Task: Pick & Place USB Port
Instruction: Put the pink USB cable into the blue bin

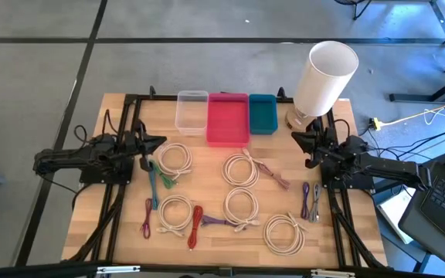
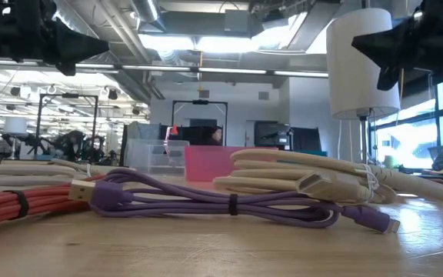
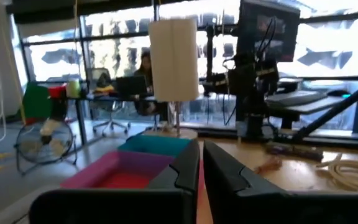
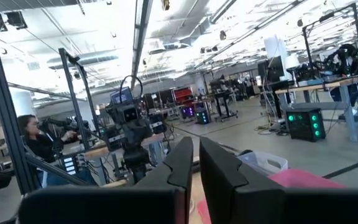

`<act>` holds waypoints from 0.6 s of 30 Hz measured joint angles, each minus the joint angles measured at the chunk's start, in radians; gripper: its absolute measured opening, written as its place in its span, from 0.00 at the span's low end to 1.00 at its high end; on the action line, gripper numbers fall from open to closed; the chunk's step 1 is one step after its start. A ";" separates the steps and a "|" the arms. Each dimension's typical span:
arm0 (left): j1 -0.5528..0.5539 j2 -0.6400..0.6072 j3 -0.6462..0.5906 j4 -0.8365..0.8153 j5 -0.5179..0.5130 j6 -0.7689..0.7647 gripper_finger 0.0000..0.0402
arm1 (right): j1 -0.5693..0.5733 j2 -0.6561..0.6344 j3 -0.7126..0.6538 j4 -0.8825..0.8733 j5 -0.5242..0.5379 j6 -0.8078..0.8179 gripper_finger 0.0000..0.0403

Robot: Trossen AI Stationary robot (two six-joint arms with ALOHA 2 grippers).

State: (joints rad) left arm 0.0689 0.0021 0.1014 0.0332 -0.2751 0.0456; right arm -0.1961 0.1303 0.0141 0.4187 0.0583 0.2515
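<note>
A purple USB cable [image 2: 229, 206] lies at the wooden surface's [image 1: 361, 224] six o'clock edge, among coiled white cables [image 1: 242, 202]. Left pincer [image 1: 157, 144] at nine o'clock and right pincer [image 1: 298, 137] at three hover, pressed together, empty. Pink tray [image 1: 227, 120] sits at twelve.

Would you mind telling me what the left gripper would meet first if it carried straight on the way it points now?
The left gripper, shut and raised, points across the table toward the right arm. Nothing shows between them; depth is unclear.
</note>
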 joint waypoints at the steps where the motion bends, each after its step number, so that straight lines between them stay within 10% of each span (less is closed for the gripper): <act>1: 0.000 0.000 0.013 -0.012 -0.021 0.000 0.06 | 0.000 0.005 0.008 0.000 -0.010 0.005 0.08; 7: 0.000 0.000 0.053 -0.003 -0.110 0.046 0.08 | 0.011 0.124 0.171 -0.132 -0.153 0.085 0.08; 18: 0.000 0.000 0.054 -0.008 -0.202 0.034 0.08 | 0.094 0.701 0.566 -0.976 -0.156 0.170 0.08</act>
State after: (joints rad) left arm 0.0689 0.0025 0.1555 0.0254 -0.4776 0.0794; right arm -0.1025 0.8316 0.5803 -0.5578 -0.0972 0.4212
